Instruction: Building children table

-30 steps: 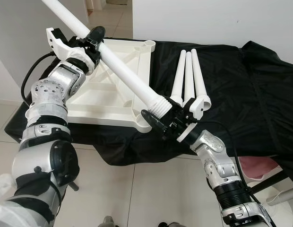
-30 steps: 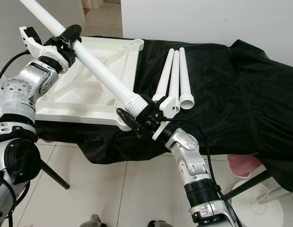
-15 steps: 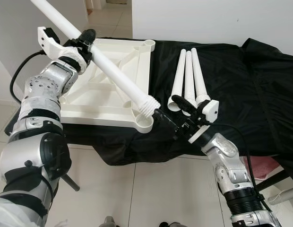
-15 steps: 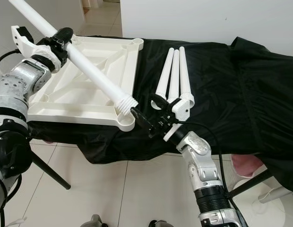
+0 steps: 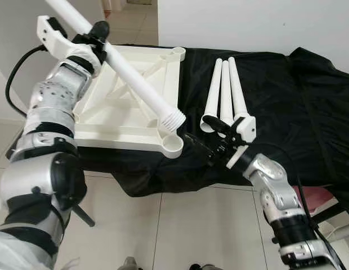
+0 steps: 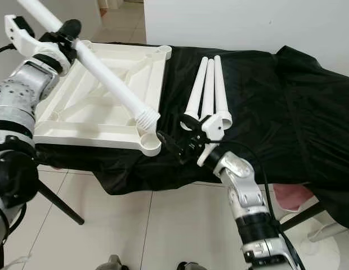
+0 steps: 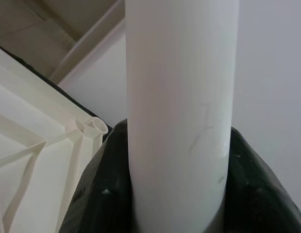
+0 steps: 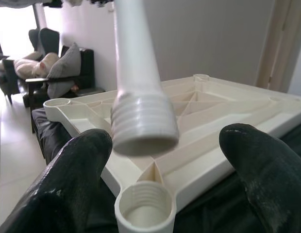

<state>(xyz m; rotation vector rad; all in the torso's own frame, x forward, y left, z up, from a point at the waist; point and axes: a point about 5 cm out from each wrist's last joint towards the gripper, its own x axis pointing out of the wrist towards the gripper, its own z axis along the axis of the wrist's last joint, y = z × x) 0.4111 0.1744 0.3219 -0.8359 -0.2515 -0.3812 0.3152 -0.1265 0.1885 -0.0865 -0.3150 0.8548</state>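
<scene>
The long white plastic leg point(image 5: 126, 76), clamped by the left gripper point(image 5: 87, 44), is being hovered just above the threaded corner socket point(image 8: 143, 208), its axis running toward 10 o'clock, while the right gripper point(image 5: 205, 147) is being held open and empty at 3 o'clock beside it.

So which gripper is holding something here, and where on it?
The left gripper is shut on the white table leg along its upper shaft, far from the threaded end. The right gripper is open, holding nothing.

Overhead stereo pair and wrist close-ups
</scene>
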